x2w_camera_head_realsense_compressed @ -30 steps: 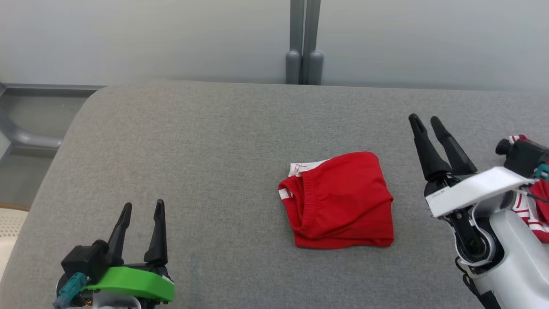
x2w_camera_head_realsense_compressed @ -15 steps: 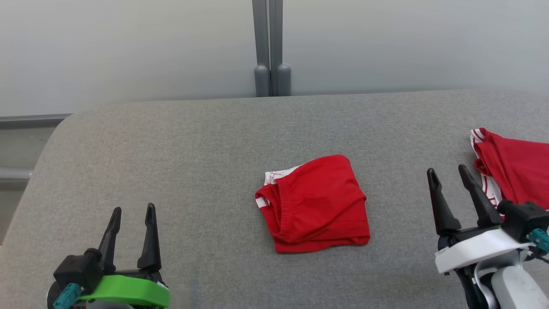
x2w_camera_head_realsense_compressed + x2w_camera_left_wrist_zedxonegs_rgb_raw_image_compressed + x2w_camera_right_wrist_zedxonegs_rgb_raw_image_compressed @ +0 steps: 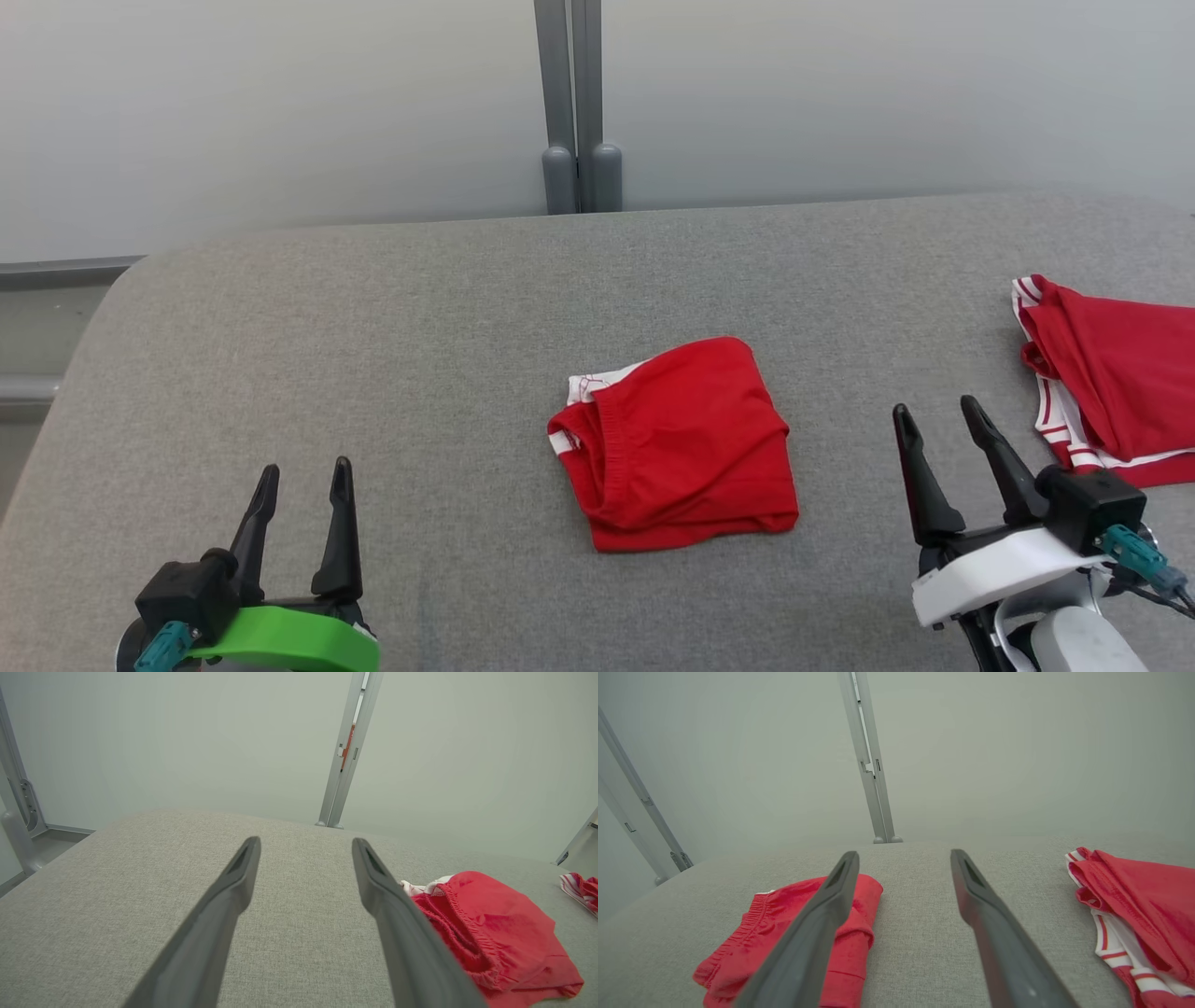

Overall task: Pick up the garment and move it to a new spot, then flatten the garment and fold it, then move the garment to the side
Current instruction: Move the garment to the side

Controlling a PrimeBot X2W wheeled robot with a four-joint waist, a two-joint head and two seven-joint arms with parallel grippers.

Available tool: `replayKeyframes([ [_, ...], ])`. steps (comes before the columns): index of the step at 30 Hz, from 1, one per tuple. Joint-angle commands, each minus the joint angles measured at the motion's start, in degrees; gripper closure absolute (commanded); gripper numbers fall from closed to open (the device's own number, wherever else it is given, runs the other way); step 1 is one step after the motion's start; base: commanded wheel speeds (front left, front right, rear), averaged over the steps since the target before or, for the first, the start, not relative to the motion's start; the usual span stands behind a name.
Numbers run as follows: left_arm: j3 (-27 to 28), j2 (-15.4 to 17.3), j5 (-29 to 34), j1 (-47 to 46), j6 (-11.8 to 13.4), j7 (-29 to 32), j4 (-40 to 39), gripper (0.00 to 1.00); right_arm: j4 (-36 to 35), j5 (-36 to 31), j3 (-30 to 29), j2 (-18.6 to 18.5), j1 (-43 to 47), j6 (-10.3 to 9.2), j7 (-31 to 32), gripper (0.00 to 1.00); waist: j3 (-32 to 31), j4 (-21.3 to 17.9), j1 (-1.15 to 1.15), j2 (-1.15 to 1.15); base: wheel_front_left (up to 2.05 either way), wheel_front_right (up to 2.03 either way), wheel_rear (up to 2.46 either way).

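Two hands sit low in the head view, both released with nothing between the fingers: left hand (image 3: 306, 467) near left, right hand (image 3: 935, 408) near right, over the grey fabric desk (image 3: 373, 327). Between them, a little farther out, lies the red garment (image 3: 681, 443), folded into a compact bundle mid-desk. At the right edge rests a second red garment (image 3: 1116, 373), white-striped, well apart.

Red cloth garment (image 3: 677, 448), matt
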Motion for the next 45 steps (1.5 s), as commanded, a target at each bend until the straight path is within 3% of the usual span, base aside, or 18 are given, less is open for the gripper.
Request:
replayKeyframes([
  [1, 0.2, -0.15, 0.39, -0.1, -0.16, -0.13, 0.16, 0.0, 0.55, -0.39, 0.53, -0.26, -1.12, 0.03, -0.22, 0.0, 0.27, 0.17, 0.0, 0.0, 0.0, 0.0, 0.0],
  [7, -0.48, -0.47, 0.38, -1.37, -0.45, -0.13, 0.78, 0.0, 7.19, 1.22, 4.84, -0.91, -8.1, 0.03, 1.03, 0.0, 1.21, 2.14, 0.0, 0.0, 0.0, 0.0, 0.0],
  [17, -2.98, -0.66, 0.01, -4.32, -0.83, -0.13, 1.74, 0.0, 25.89, 8.03, 6.14, -1.01, -21.97, 0.03, 16.14, 0.0, 3.76, 8.44, 0.0, 0.0, 0.0, 0.0, 0.0],
  [22, -3.6, -0.66, -0.39, -5.09, -0.95, -0.13, 2.12, 0.0, 33.59, 11.93, 5.66, -0.16, -24.45, 0.03, 23.69, 0.0, 4.79, 11.07, 0.0, 0.0, 0.0, 0.0, 0.0],
  [30, -3.92, -0.24, -1.02, -6.1, -1.06, -0.13, 2.75, 0.0, 39.84, 16.87, 6.43, 0.67, -25.37, 0.03, 26.97, 0.0, 6.35, 12.91, 0.0, 0.0, 0.0, 0.0, 0.0],
  [31, -3.91, -0.19, -0.98, -6.25, -1.02, -0.13, 2.87, 0.0, 40.17, 17.49, 6.84, 0.87, -25.26, 0.03, 26.9, 0.02, 6.42, 12.94, 0.0, 0.0, 0.0, 0.0, 0.0],
  [32, -3.89, -0.16, -0.99, -6.35, -1.03, -0.13, 2.9, 0.0, 40.3, 17.92, 7.12, 0.92, -25.24, 0.03, 26.56, 0.48, 6.45, 12.92, 0.0, 0.0, 0.0, 0.0, 0.0],
  [33, -3.82, -0.1, -1.0, -6.4, -1.04, -0.13, 2.96, 0.0, 40.37, 18.26, 7.52, 0.82, -25.23, 0.03, 26.07, 0.7, 6.44, 12.81, 0.0, 0.0, 0.0, 0.0, 0.0],
  [34, -3.77, 0.0, -0.97, -6.35, -1.05, -0.13, 3.02, 0.0, 40.37, 18.53, 7.82, 0.69, -25.23, 0.03, 25.37, 1.0, 6.35, 12.62, 0.0, 0.0, 0.0, 0.0, 0.0],
  [40, -4.55, 0.25, -0.44, -6.02, -1.09, -0.13, 2.94, 0.0, 38.56, 20.15, 9.43, -0.68, -26.45, 0.03, 19.72, 1.0, 4.96, 10.45, 0.0, 0.0, 0.0, 0.0, 0.0],
  [45, -5.4, 0.71, -0.42, -5.26, -1.12, -0.12, 2.34, 0.0, 35.82, 21.51, 11.67, -2.3, -26.19, 0.02, 17.03, 1.0, 3.44, 5.91, 0.0, 0.0, 0.0, 0.0, 0.0],
])
